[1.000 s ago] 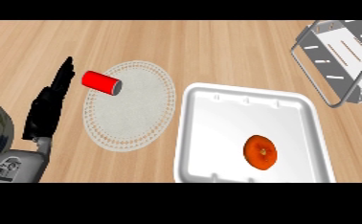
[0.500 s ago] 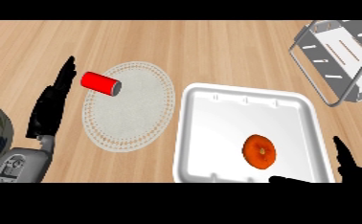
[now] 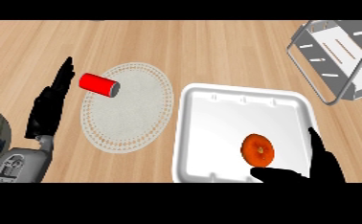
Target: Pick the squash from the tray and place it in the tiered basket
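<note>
On the white tray (image 3: 212, 122), toward its lower right part, an orange squash (image 3: 258, 149) lies alone, round with a small dimple at its centre. Just below and to the right of it, the right hand (image 3: 322, 165) comes in from the lower edge, released, its thumb stretched out beneath the squash and its fingers raised along the tray's right rim; it does not grasp the squash. Left of the tray, a round pale placemat (image 3: 134, 108) lies flat on the wooden worktop (image 3: 198, 46), with a red can (image 3: 98, 84) on its side at the mat's upper left edge. At the far left, the left hand (image 3: 50, 106) rests with straight fingers pointing up, holding nothing. At the upper right corner stands the grey wire tiered basket (image 3: 329, 58), well apart from the squash.
</note>
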